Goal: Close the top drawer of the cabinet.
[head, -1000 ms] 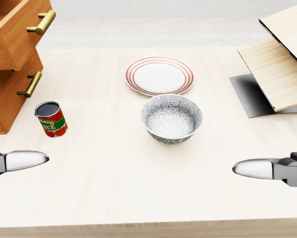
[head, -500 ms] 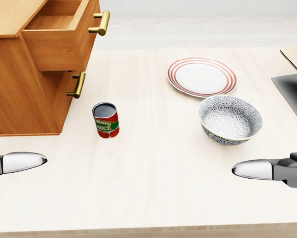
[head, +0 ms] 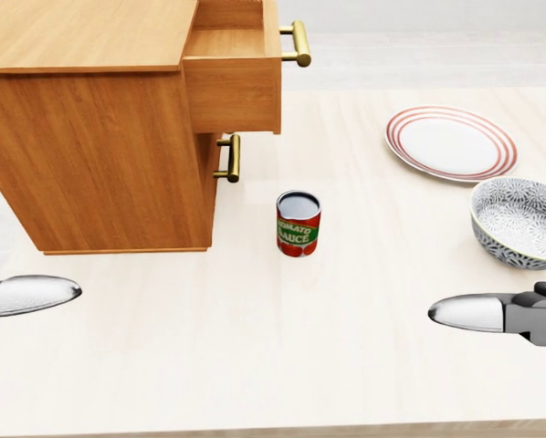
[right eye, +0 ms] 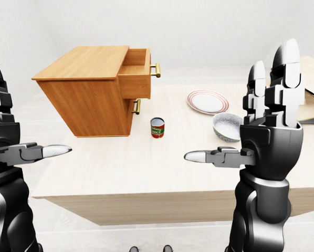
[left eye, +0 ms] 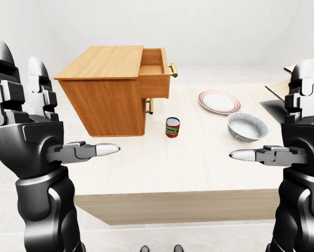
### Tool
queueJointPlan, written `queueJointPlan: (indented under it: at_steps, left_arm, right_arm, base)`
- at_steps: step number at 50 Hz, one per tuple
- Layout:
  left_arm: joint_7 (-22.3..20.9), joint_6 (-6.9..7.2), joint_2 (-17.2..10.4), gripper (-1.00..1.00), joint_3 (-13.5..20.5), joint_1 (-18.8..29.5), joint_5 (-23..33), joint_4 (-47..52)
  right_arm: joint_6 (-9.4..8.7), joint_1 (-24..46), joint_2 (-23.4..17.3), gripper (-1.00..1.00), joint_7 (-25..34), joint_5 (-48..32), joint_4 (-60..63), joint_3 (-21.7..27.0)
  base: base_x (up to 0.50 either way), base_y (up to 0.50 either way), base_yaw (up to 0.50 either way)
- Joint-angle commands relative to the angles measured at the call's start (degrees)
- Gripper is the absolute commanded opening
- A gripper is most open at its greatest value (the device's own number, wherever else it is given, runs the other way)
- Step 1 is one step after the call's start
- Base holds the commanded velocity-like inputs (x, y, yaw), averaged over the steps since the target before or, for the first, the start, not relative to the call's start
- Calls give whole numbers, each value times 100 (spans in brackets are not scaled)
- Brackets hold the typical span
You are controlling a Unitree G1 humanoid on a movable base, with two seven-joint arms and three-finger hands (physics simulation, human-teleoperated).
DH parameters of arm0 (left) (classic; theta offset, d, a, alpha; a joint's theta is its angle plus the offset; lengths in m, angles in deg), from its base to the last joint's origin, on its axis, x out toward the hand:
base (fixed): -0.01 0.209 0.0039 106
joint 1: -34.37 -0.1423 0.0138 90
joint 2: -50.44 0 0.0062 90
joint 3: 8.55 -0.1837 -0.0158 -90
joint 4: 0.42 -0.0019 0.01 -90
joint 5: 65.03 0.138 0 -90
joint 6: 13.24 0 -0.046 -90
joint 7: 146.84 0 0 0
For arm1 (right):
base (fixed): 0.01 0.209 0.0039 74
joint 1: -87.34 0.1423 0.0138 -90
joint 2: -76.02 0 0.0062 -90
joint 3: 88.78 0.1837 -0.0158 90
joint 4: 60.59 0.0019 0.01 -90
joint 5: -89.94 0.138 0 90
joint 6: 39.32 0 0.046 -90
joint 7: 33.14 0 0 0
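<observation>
Head view puts the open top drawer (head: 234, 80) at eleven o'clock, so with your left hand (left eye: 28, 139) and right hand (right eye: 270, 142) both spread and empty, push flat against its face beside the handle (head: 297, 43).

The only lettering I can read is on the can (head: 298, 224), which stands on the table (head: 255, 347) near its middle. Its red and green label carries white capitals: the lower line reads "SAUCE", and the upper line shows "OMATO", its first letter turned out of my sight. I find no other text, number or sign anywhere.
</observation>
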Motion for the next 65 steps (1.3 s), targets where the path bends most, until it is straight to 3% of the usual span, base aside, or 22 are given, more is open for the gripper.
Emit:
queueJointPlan:
  at_steps: [1, 20, 35, 65]
  left_arm:
    - [-9, 0, -58, 100, -5, 116, 9, -64]
    - [-30, 0, -66, 100, -39, 165, 23, -49]
    - [-41, 0, -44, 100, -91, 160, 63, -103]
    - [-85, 0, 23, 100, -174, 108, 121, -49]
  right_arm:
    - [0, 28, -24, 100, -54, 30, 124, -14]
    - [0, 30, -13, 100, 51, 0, 115, -59]
    - [0, 91, 8, 100, -4, 187, 48, 64]
    - [0, -110, 63, 100, 18, 180, -28, 14]
  base:
    - [4, 50, 0]
    - [5, 33, 0]
    - [1, 0, 0]
    - [42, 0, 0]
